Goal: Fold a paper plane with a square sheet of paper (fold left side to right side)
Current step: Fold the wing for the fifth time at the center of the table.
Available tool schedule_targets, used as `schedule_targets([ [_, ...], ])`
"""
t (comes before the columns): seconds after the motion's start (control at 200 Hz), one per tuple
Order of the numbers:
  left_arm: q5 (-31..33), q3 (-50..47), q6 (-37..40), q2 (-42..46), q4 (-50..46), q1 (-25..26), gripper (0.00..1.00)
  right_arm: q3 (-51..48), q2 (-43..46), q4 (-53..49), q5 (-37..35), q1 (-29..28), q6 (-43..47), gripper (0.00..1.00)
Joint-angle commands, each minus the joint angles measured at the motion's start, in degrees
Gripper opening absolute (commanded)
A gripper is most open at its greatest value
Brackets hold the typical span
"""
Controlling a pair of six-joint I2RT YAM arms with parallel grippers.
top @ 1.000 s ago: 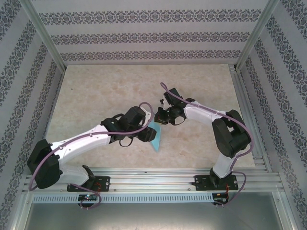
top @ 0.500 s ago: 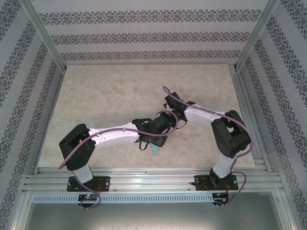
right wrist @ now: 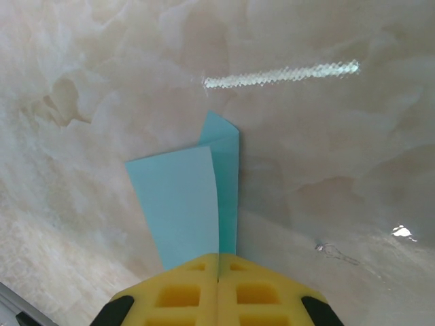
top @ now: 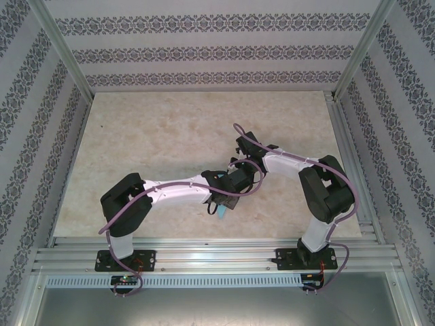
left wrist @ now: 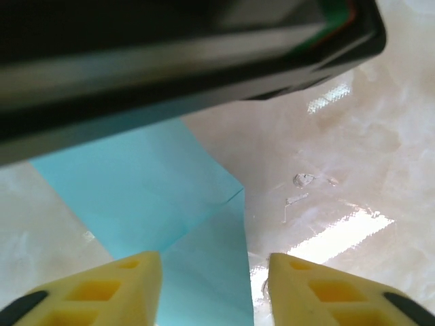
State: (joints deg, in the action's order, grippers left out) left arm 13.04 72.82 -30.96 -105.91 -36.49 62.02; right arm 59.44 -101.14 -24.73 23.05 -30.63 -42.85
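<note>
The turquoise paper [top: 221,212] lies right of the tabletop's [top: 149,129] centre, close to the near rail, where the 2 arms meet above it. It is thin, matte and flat on glossy cream marble-patterned stone.

From the right wrist it reads as a narrow strip of 2 overlapping layers, its long axis running straight away from the foam tips to a slanted far corner. The right end effector [right wrist: 218,261] is clenched, its yellow pads meeting over the paper's near end. Whether they pinch it I cannot tell.

The left end effector [left wrist: 212,275] is released, its yellow ribbed fingers [left wrist: 109,292] apart, astride a creased diagonal edge.

Wide bare stone stretches left and toward the far wall.
</note>
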Motion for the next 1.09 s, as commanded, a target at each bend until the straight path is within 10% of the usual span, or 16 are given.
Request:
schedule_targets([
  [0.0,0.6,-0.7,-0.2,-1.7,-1.9,0.4,0.36,0.0,0.2,1.7,2.2,-1.0,-1.1,0.0],
  [0.495,-8.1,-5.8,2.4,2.8,5.8,-1.4,0.13,0.9,-0.5,1.3,3.3,-0.2,0.8,0.04],
  [1.089,-28.7,-21.7,-0.1,14.3,24.3,-13.2,0.07,-11.4,16.9,7.1,6.0,9.2,2.4,0.47],
])
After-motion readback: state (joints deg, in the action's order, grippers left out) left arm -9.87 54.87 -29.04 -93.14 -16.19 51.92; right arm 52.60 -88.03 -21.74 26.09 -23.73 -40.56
